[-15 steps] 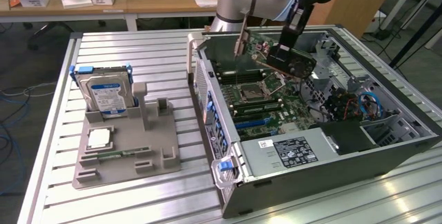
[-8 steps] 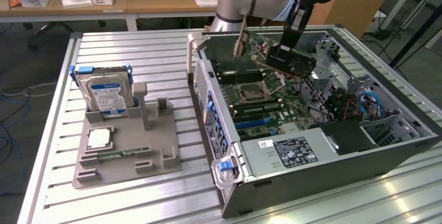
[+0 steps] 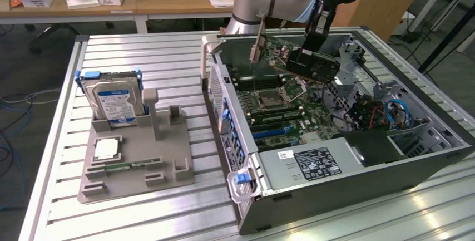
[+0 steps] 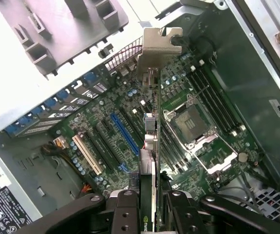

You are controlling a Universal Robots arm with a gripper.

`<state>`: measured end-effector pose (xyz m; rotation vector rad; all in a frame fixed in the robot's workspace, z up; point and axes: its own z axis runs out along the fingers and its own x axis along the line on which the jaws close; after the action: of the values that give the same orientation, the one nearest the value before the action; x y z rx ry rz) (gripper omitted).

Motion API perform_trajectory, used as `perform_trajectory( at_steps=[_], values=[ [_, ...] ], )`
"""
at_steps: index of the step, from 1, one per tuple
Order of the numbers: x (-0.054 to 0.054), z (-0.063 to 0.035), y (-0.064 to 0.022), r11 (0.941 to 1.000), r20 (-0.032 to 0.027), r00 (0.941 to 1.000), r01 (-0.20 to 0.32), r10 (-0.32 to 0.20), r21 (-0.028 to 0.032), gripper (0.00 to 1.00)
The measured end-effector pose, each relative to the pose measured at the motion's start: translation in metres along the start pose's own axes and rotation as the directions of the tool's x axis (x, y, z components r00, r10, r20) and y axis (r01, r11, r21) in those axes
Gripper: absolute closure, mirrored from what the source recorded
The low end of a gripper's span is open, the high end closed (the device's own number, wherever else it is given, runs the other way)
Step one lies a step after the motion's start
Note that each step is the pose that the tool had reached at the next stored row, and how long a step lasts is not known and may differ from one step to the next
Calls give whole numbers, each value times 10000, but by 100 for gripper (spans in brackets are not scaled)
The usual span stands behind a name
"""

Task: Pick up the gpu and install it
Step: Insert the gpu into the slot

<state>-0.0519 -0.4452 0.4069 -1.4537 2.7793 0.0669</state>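
Note:
The gpu [image 3: 315, 63] is a dark card with a silvery end bracket [image 3: 257, 45]. It hangs tilted above the open computer case [image 3: 415, 166], over the motherboard [image 3: 276, 110]. My gripper [image 3: 317, 29] is shut on its upper edge. In the wrist view the gpu [image 4: 150, 146] appears edge-on between my two fingers [image 4: 125, 212], and its bracket [image 4: 160, 44] points toward the case's rear wall. It is clear of the board. The blue expansion slot [image 4: 125, 134] lies just beside the card's line, and the CPU socket [image 4: 193, 124] is on the other side.
On the exterior view's left, a grey fixture [image 3: 137, 166] holds a silver hard drive with blue rails [image 3: 113, 103] and a small green memory stick [image 3: 122, 167]. The power supply [image 3: 312, 163] fills the case's near end. Cables [image 3: 390, 113] crowd the case's right side.

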Motion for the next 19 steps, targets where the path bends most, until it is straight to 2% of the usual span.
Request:
perform_trajectory(
  at_steps=[10,19],
  values=[
    [0,1,0,9966,-28,9966,826,-826,-21,74],
    [0,2,0,9874,-54,9874,1582,-1582,-42,74]
  ],
)
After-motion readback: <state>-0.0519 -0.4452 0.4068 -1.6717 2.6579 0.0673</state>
